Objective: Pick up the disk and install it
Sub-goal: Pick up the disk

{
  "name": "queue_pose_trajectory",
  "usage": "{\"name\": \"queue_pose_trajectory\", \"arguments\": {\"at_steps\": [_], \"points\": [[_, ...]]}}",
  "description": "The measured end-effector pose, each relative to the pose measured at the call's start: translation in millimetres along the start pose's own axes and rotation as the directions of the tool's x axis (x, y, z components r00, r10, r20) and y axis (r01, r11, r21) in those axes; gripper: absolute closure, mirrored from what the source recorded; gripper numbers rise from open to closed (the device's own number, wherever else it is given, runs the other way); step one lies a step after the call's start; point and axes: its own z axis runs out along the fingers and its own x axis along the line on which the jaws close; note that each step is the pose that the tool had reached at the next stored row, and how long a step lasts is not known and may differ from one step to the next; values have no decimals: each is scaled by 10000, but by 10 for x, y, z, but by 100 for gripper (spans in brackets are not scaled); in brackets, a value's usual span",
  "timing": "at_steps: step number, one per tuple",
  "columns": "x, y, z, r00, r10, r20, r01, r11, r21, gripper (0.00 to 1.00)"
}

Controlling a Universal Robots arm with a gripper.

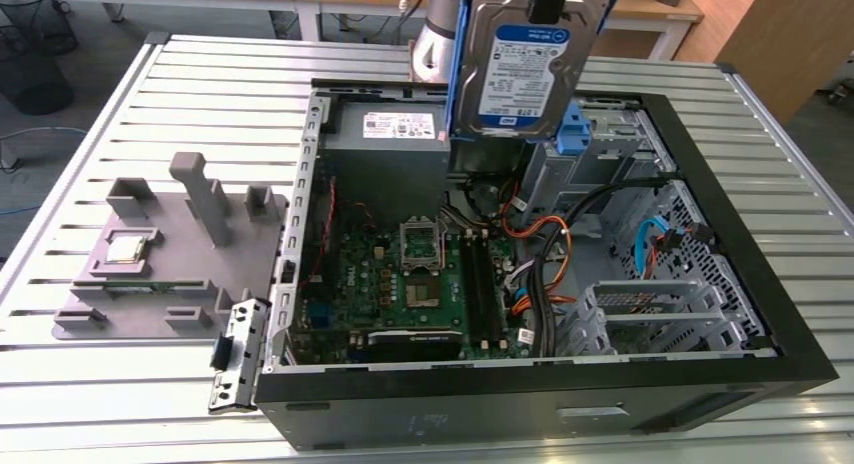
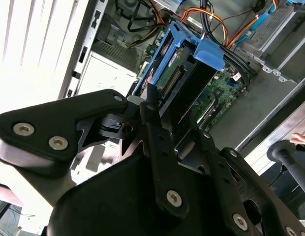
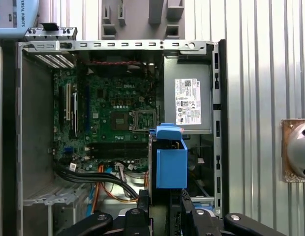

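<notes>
The disk (image 1: 521, 74), a silver hard drive with a white and blue label in a blue plastic bracket, hangs upright above the back of the open computer case (image 1: 534, 384). My gripper (image 1: 558, 2) is shut on its upper end. In the second wrist view the black fingers (image 2: 151, 105) clamp the blue-framed disk (image 2: 179, 78), which is over the case interior. In the first wrist view the bracket's blue end (image 3: 171, 162) points down toward the space beside the power-supply box (image 3: 188, 101), with the gripper (image 3: 164, 204) behind it.
Inside the case lie the green motherboard (image 1: 414, 274), orange and black cables (image 1: 547, 234) and a metal drive cage with a blue tab (image 1: 577, 134). A grey fixture (image 1: 174, 254) holding a small processor chip (image 1: 127, 247) stands on the slatted table at the exterior view's left.
</notes>
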Motion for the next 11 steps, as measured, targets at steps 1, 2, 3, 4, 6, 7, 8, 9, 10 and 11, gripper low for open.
{"name": "queue_pose_trajectory", "arguments": {"at_steps": [1, 2, 3, 4, 6, 7, 8, 9, 10, 11], "points": [[15, -1, 0, 10000, 0, 0, 0, 10000, 0, 65], [30, -1, 0, 10000, 0, 0, 0, 10000, 0, 65], [45, -2, 0, 10000, 0, 0, 0, 10000, 0, 65], [61, -2, -1, 10000, 1, -1, -1, 10000, 0, 65], [92, -3, -1, 10000, 1, 0, -1, 10000, 0, 65], [108, -4, -1, 10000, 0, 0, 0, 10000, 0, 65], [124, -4, -1, 10000, 1, 1, -1, 10000, 0, 65], [141, -4, -2, 10000, 1, 1, -1, 10000, 0, 65], [160, -5, -2, 10000, 0, 1, 0, 10000, 0, 65], [176, -6, -2, 10000, 0, 2, 0, 10000, 0, 65]]}}
